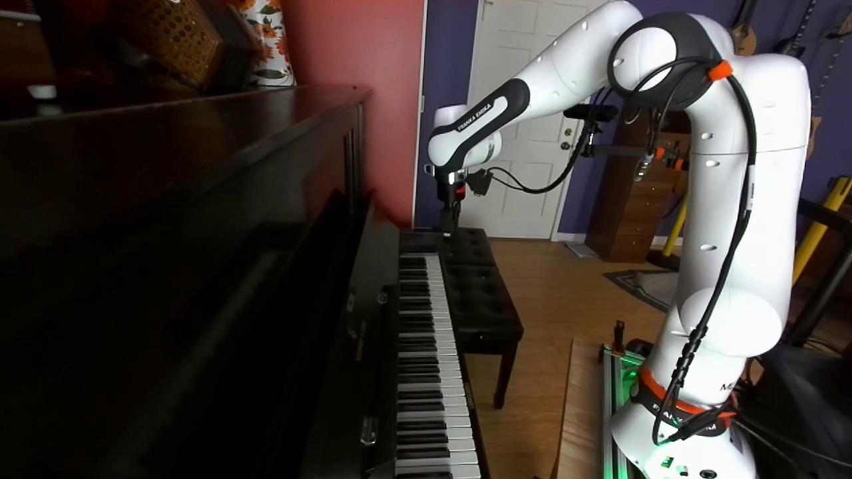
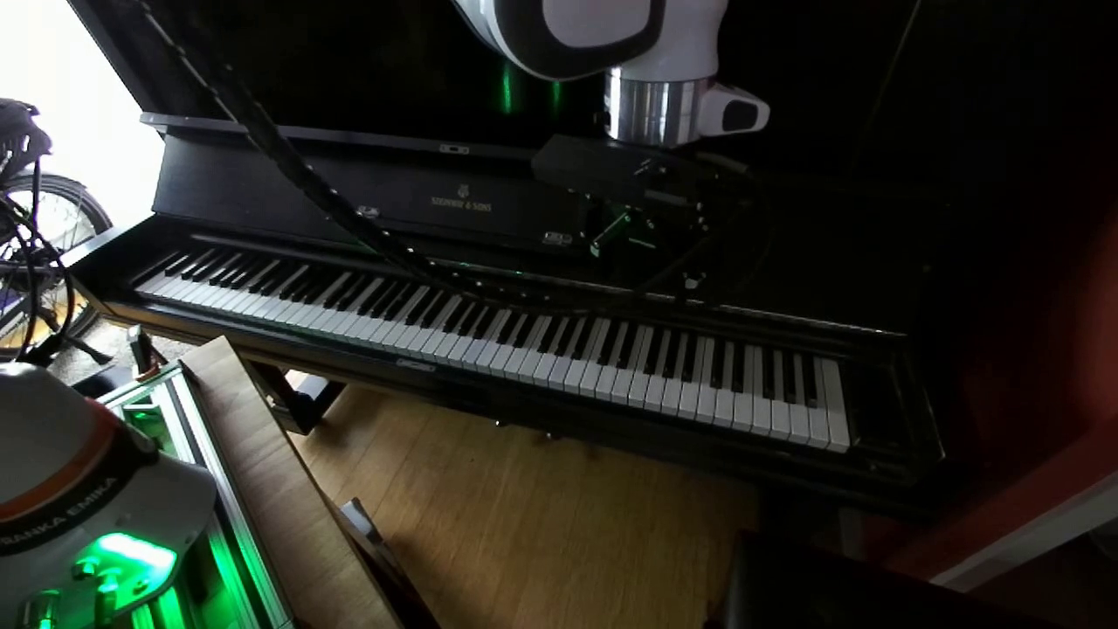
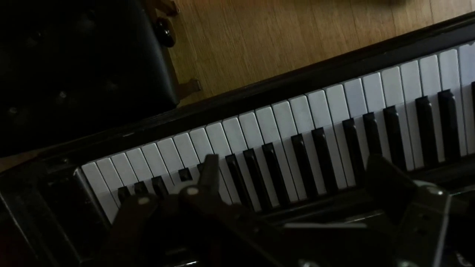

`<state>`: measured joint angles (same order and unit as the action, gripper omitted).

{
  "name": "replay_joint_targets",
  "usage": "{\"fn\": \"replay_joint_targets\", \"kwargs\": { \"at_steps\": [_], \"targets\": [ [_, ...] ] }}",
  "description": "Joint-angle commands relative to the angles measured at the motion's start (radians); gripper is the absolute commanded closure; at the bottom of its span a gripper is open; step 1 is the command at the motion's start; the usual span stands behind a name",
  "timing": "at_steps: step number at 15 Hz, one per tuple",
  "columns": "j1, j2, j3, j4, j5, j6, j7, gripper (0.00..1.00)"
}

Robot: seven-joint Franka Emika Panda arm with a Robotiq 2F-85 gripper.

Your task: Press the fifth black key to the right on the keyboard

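Observation:
The keyboard, with narrow white keys and shorter raised black keys, runs along a dark upright piano in both exterior views (image 1: 449,372) (image 2: 489,354). It fills the middle of the wrist view (image 3: 282,115), with its end at the left. My gripper points down near the far end of the keyboard in an exterior view (image 1: 449,229) and hangs in front of the fallboard in an exterior view (image 2: 645,265). In the wrist view the gripper (image 3: 293,159) is open, its fingertips wide apart with nothing between them. The left finger overlaps some black keys. I see no finger touching a key.
The black padded bench (image 1: 479,293) stands close along the keyboard's front and shows in the wrist view (image 3: 85,74). The piano's fallboard (image 2: 349,179) rises behind the keys. A dark end block (image 3: 48,193) borders the last keys. A black cable (image 2: 314,188) hangs across the exterior view.

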<state>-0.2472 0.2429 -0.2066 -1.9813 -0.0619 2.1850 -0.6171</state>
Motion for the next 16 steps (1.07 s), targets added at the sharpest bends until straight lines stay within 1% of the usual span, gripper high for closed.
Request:
{"fn": "replay_joint_targets", "kwargs": {
  "at_steps": [1,2,4,5,7,9,12,13,16],
  "targets": [
    [-0.032,0.113,0.009,0.067,-0.028,0.053,-0.027,0.00],
    [-0.042,0.134,0.016,0.077,-0.022,0.069,-0.048,0.22],
    [-0.052,0.183,0.020,0.108,-0.033,0.088,-0.059,0.34],
    [-0.056,0.205,0.023,0.122,-0.038,0.102,-0.065,0.44],
    [-0.064,0.249,0.032,0.155,-0.039,0.107,-0.072,0.60],
    [-0.066,0.288,0.038,0.186,-0.044,0.105,-0.063,0.73],
    [-0.071,0.339,0.050,0.223,-0.044,0.133,-0.052,0.98],
    [-0.072,0.356,0.052,0.238,-0.045,0.134,-0.049,1.00],
    [-0.082,0.400,0.064,0.276,-0.048,0.157,-0.067,1.00]
  ]
}}
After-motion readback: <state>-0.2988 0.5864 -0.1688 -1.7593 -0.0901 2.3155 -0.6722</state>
